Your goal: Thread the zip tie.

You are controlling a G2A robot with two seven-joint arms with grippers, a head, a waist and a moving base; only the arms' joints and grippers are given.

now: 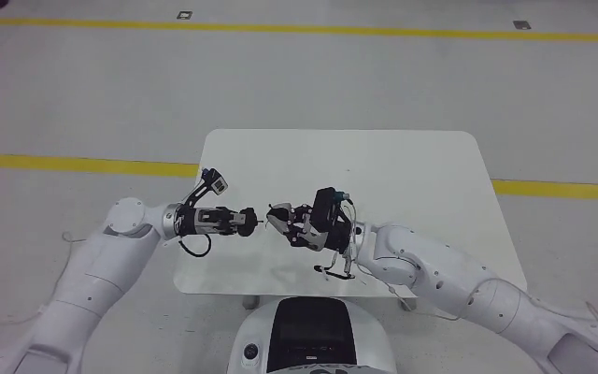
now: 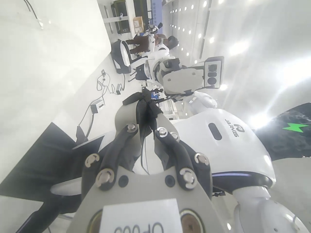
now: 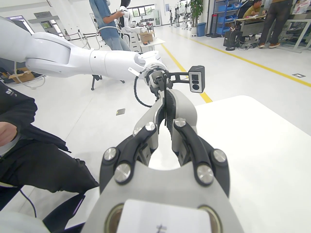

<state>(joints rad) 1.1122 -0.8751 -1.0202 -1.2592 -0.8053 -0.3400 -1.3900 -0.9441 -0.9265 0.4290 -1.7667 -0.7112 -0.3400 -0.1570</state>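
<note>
Zip tie (image 3: 165, 112), black: one, strung in the air between two grippers, above the left part of the white table (image 1: 420, 168) (one). Left gripper (image 2: 145, 107) and right gripper (image 3: 166, 95): each clenched on the tie. The tie's head cannot be made out.

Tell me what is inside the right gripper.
The right gripper pinches a thin black zip tie between its pads; the tie's far end is hidden at the left gripper.

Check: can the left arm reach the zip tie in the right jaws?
Likely yes: left gripper and right gripper face tip to tip above the table, nothing between, and the zip tie in the right jaws reaches the left jaws, which look shut on it.
</note>
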